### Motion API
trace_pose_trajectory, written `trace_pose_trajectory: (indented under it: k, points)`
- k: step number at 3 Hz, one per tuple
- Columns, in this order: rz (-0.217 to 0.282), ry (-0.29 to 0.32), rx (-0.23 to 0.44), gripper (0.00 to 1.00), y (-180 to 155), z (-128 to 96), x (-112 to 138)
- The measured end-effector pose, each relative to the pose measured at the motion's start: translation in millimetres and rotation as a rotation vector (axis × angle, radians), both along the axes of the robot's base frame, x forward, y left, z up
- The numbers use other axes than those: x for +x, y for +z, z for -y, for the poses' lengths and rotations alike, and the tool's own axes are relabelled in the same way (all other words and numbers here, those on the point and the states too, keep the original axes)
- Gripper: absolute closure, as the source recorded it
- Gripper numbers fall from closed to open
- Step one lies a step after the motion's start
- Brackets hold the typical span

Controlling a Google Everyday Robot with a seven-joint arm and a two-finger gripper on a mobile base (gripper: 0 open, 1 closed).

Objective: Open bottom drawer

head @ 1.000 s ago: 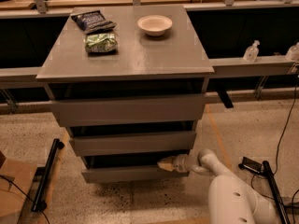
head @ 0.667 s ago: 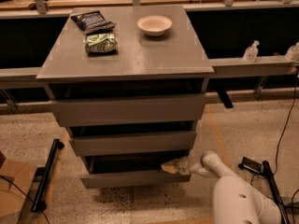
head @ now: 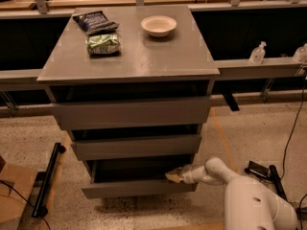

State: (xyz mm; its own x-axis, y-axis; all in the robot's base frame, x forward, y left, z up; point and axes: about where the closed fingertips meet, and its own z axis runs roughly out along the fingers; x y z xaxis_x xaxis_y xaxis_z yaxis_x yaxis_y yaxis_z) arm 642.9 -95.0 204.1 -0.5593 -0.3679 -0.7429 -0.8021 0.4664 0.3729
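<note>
On the cabinet (head: 144, 61) sit a bowl (head: 158, 26), a dark bag (head: 95, 20) and a green bag (head: 102, 43); a black bar (head: 47, 178) and a box (head: 12, 195) lie on the floor to its left, well apart from my arm. The bottom drawer (head: 139, 188) stands further out than a second ago, with my gripper (head: 175, 175) at its right top edge; open or closed, I cannot tell. What shows inside the drawer is dark and bare
</note>
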Motion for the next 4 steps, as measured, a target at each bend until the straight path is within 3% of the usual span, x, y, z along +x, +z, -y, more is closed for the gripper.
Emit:
trace_pose_trajectory:
  k: [1, 2, 3, 4]
  points:
    - [-0.039, 0.027, 0.021, 0.27, -10, -16, -21]
    - [-0.079, 0.058, 0.006, 0.29, -10, -11, -16]
    - [-0.169, 0.064, -0.050, 0.53, -20, 5, -32]
    - [-0.274, 0.053, -0.069, 0.76, -52, 9, -72]
